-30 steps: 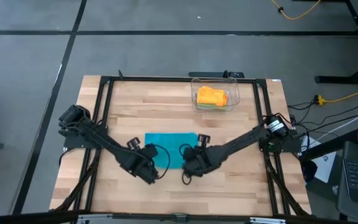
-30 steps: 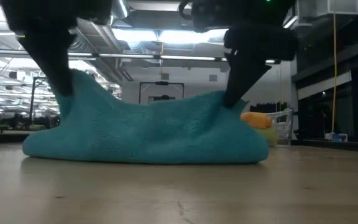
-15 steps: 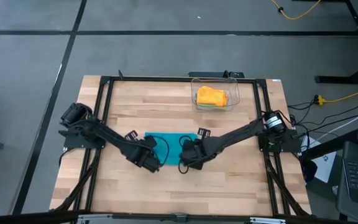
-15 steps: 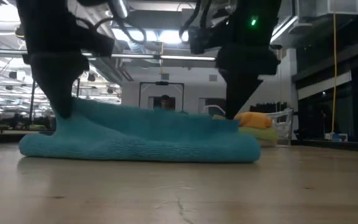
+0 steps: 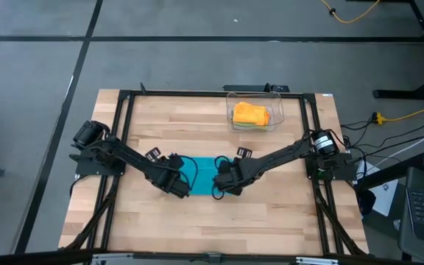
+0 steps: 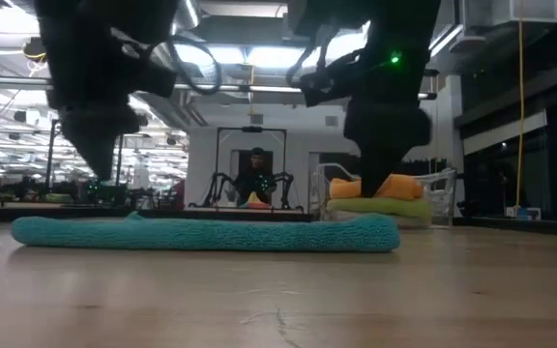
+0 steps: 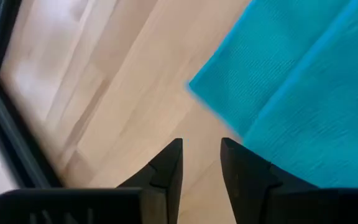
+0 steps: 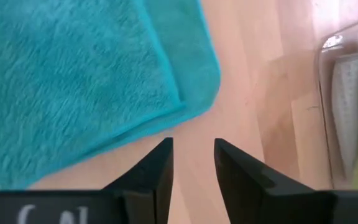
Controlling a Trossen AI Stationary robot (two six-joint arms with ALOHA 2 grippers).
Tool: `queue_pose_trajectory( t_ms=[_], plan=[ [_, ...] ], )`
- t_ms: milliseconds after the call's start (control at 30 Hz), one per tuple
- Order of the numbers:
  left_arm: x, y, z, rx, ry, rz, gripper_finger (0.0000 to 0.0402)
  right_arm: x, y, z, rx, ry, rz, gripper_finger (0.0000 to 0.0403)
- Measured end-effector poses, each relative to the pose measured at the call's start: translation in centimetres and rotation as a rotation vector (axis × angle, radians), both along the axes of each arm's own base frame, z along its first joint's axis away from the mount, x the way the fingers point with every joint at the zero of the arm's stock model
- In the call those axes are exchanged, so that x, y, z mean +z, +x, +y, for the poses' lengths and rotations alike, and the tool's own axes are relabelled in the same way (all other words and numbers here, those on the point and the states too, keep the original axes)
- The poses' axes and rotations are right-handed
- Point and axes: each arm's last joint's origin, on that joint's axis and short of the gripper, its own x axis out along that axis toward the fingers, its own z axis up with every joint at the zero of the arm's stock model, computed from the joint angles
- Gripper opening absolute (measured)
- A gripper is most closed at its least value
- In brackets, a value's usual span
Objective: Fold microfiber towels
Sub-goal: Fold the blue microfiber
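The teal blue towel (image 5: 202, 175) lies flat on the wooden table, folded in two layers, and shows as a low strip in the low view (image 6: 201, 234). In the wrist views its upper layer sits a little back from the lower layer's edge. My left gripper (image 7: 201, 149) hovers open just above the towel's left end (image 6: 100, 174). My right gripper (image 8: 193, 149) hovers open above its right end (image 6: 375, 188). Neither has anything between its fingers. An orange towel (image 5: 250, 114) lies on a lime green one (image 6: 385, 206) in the clear bin (image 5: 274, 118).
The clear bin stands at the table's far side, right of the middle, with a grey towel (image 8: 347, 106) showing through its wall. A black frame (image 5: 124, 99) runs around the table top. Bare wood lies near the front edge (image 5: 205, 228).
Both grippers have gone toward the table's far edge and down, carrying the towel's raised edge over. They have let go of it, and their tips now stand clear above it. The towel, draped up from both held corners a second ago, now lies flat, folded over.
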Motion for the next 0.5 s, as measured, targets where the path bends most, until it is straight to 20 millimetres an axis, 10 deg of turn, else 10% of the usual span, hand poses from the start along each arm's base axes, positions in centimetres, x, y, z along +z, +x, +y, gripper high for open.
queue_pose_trajectory(
  t_ms=[500],
  plan=[
    [0.1,-1.2,-1.3,0.028,0.0,0.034,0.0099,0.1,0.2,2.3,0.177,0.19,0.014,0.0119]
  ],
)
